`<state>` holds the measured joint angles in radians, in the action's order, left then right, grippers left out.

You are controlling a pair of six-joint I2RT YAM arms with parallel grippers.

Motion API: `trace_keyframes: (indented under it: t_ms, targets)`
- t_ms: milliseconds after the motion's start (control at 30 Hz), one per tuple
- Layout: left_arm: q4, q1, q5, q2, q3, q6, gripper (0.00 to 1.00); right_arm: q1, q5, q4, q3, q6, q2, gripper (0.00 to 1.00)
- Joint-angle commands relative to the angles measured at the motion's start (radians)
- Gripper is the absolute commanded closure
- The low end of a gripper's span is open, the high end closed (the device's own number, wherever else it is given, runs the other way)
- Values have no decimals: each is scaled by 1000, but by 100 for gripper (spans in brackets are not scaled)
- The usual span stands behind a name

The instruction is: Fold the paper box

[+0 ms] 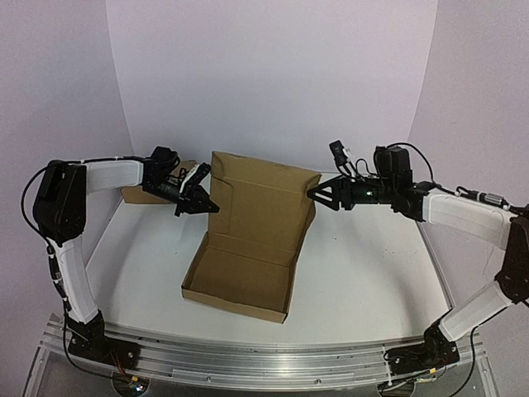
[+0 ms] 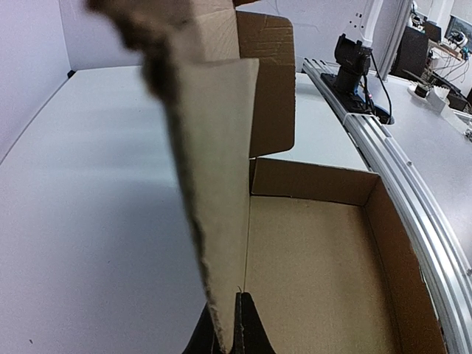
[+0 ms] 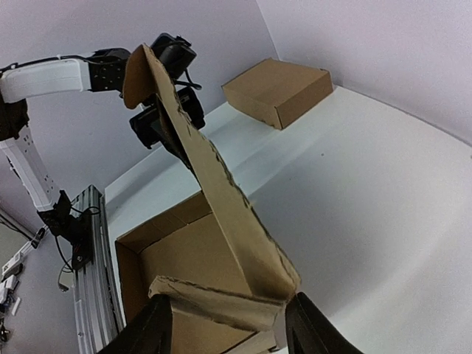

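Shallow rectangular cardboard paper box (image 1: 240, 277), lid upright

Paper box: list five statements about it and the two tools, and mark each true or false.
1. The paper box has its lid standing upright behind its open tray. True.
2. The left tool pinches the lid's left edge. True.
3. The right tool is clamped shut on the lid. False: its fingers are spread wide, with the lid's side flap between them.
4. The smaller plain box lies inside the tray. False: it sits on the table at the far left, apart from the tray.
5. The tray holds nothing. True.
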<state>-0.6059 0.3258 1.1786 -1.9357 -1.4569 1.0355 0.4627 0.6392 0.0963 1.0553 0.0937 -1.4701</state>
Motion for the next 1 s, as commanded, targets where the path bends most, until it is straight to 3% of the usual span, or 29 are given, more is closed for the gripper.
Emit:
trace_keyframes:
  t_ms: [0,200,300,367,533,633,733,967]
  targets:
    - [135,2,-184,81,95,-59,100,1,-169,-111,-56,11,128,39]
    - [228,-17,-189,131,196,60,100,-31,-190,-232,-167,120,276,32]
    - [265,-17,-188,148,240,80,100,-31,-268,-302,-198,241,270,35]
    - [365,-16,-201,176,281,5,100,-19,-294,-327,-204,356,237,43]
    - [620,-18,-290,215,327,-427,100,61,-434,-330,-189,527,152,44]
    - [723,-9,-283,259,370,-479,100,95,-496,-329,-154,522,96,44]
    - [834,-4,-302,318,435,-406,100,94,-525,-332,-114,510,63,44]
    - [803,-2,-265,376,559,55,100,96,-541,-332,-71,468,6,43]
